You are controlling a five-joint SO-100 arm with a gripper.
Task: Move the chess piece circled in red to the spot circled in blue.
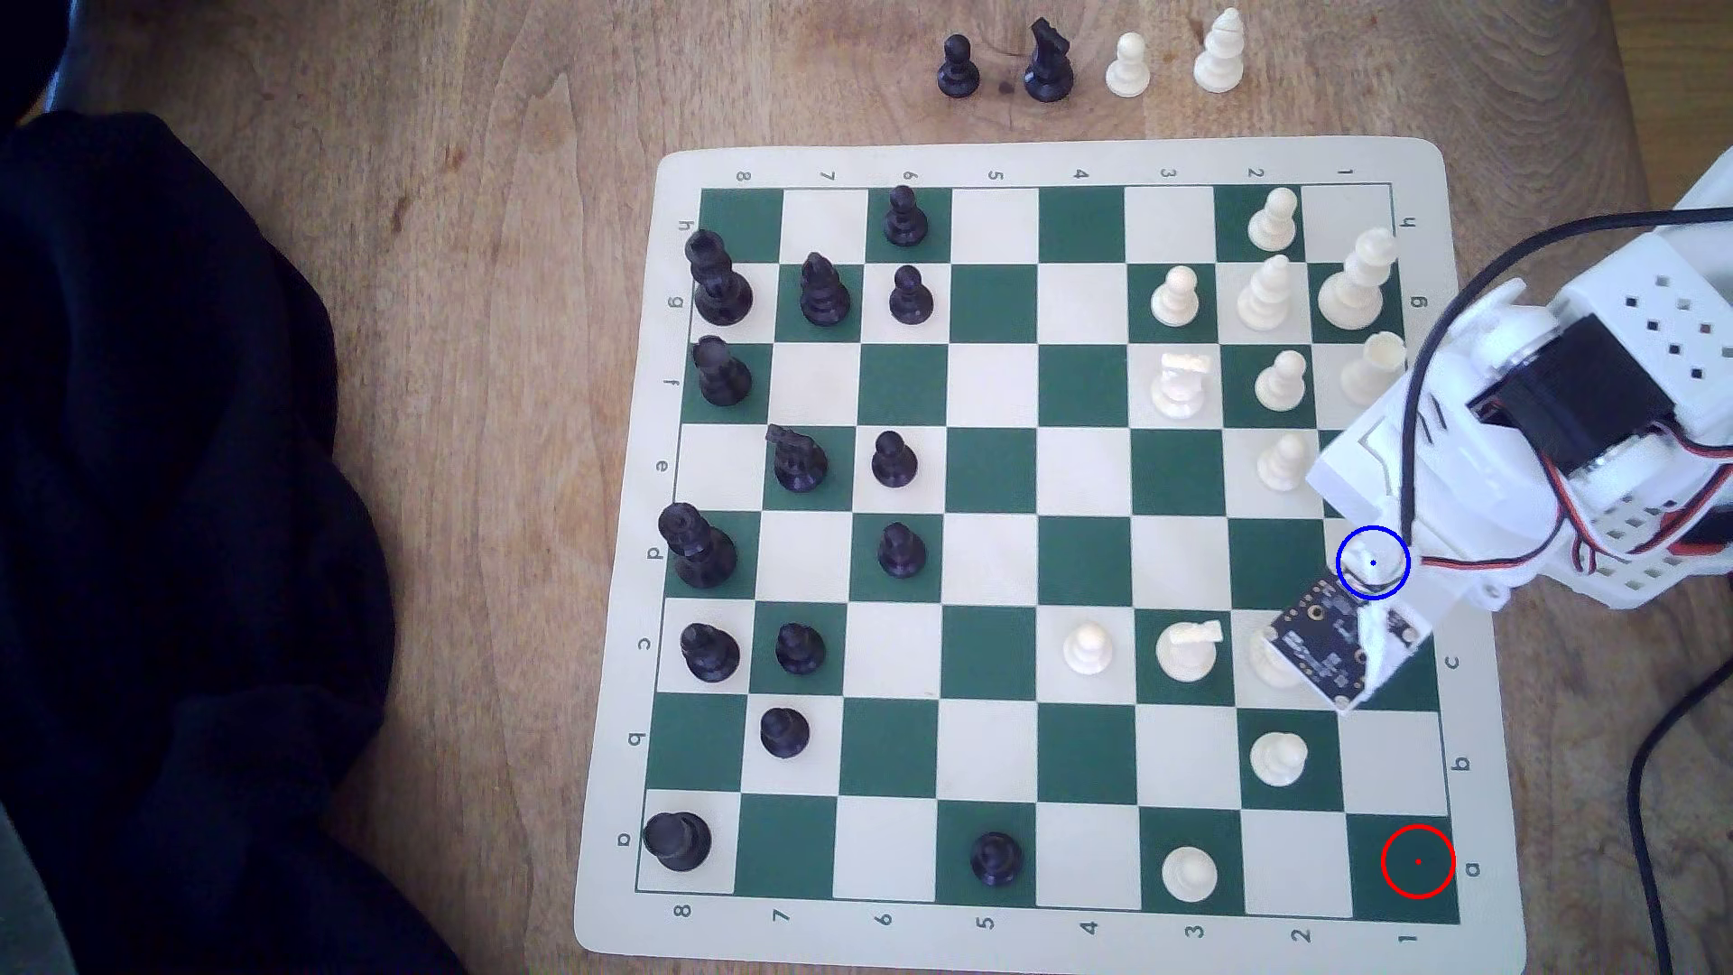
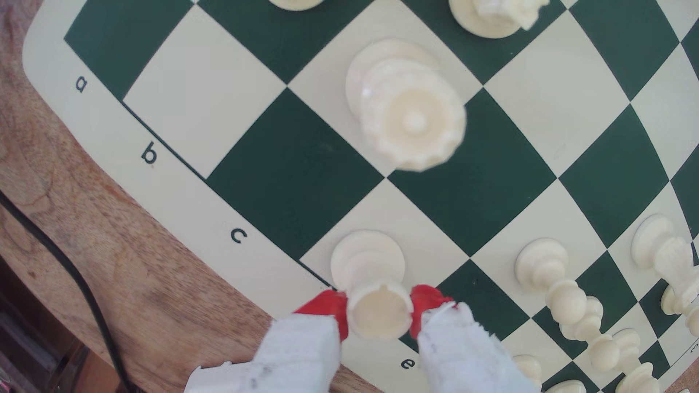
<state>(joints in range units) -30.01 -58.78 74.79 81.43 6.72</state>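
Observation:
The chess piece (image 2: 378,313), a cream rook with a hollow notched top, stands upright between my gripper's red fingertips (image 2: 333,306). My gripper (image 2: 379,315) is shut on its top, one pad touching each side. Its base is over the spot (image 2: 416,226), a light edge square between the letters c and e; I cannot tell if the base rests on it. In the exterior view the blue circle (image 1: 1373,562) lies over my wrist, which hides the rook. The red circle (image 1: 1418,861) marks a bare dark green corner square.
A tall cream queen (image 2: 412,121) stands one square away, with cream pawns (image 2: 541,264) close on the other side. Black pieces (image 1: 713,553) fill the exterior view's left half. Several captured pieces (image 1: 1125,66) sit above the board. A black cable (image 1: 1650,797) runs off the board's right edge.

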